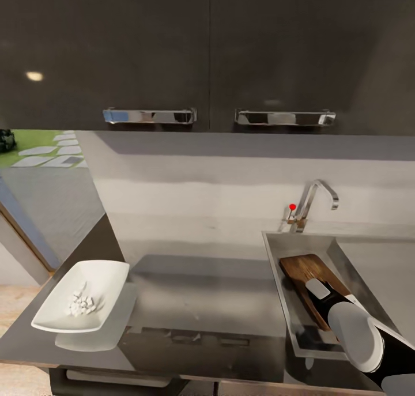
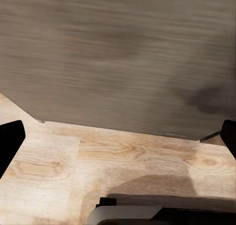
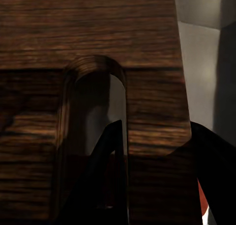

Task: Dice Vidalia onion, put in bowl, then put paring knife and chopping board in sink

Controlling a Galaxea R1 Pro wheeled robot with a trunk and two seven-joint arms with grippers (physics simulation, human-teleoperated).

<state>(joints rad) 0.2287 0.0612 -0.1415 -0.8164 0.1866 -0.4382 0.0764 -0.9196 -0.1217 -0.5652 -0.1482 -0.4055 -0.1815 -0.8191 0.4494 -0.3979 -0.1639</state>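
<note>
Right gripper (image 1: 319, 289) clamps chopping board (image 1: 305, 278) tilted inside sink (image 1: 276, 269); left gripper (image 2: 118, 136) empty, wide open. Risk: releasing now drops board hard.

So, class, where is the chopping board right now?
In the head view, the chopping board sits tilted inside the sink at the right, below the faucet, with the right gripper on it.
</note>
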